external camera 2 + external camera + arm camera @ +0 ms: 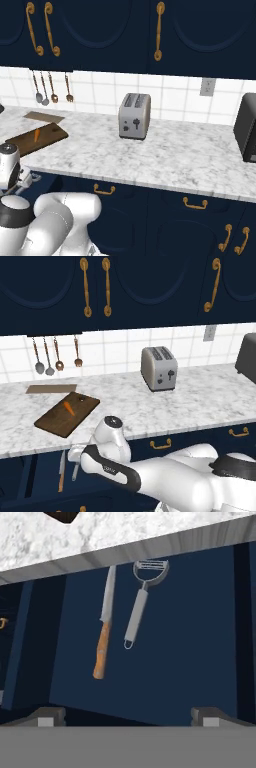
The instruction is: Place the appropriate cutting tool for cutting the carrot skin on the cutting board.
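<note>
- Peeler lies in the upper middle of the hand view, on the dark blue floor of an open drawer, its forked head up near the marble tabletop edge and its slim handle running down and slightly left.
- Just left of it, apart from it, lies a knife with a brown-orange handle, roughly parallel.
- Tool: two dark fingertips sit at the bottom left and bottom right of the hand view, spread wide with nothing between them, well short of the peeler.
- In the left base view the drawer contents show at the lower left, below the tabletop edge, beside the arm's wrist.
- Cutting board rests on the tabletop at centre left, dark brown, with the carrot lying on it.
- Behind the board, a thin tan rectangle lies flat near the tiled wall.
- Toaster stands to the right of centre.
</note>
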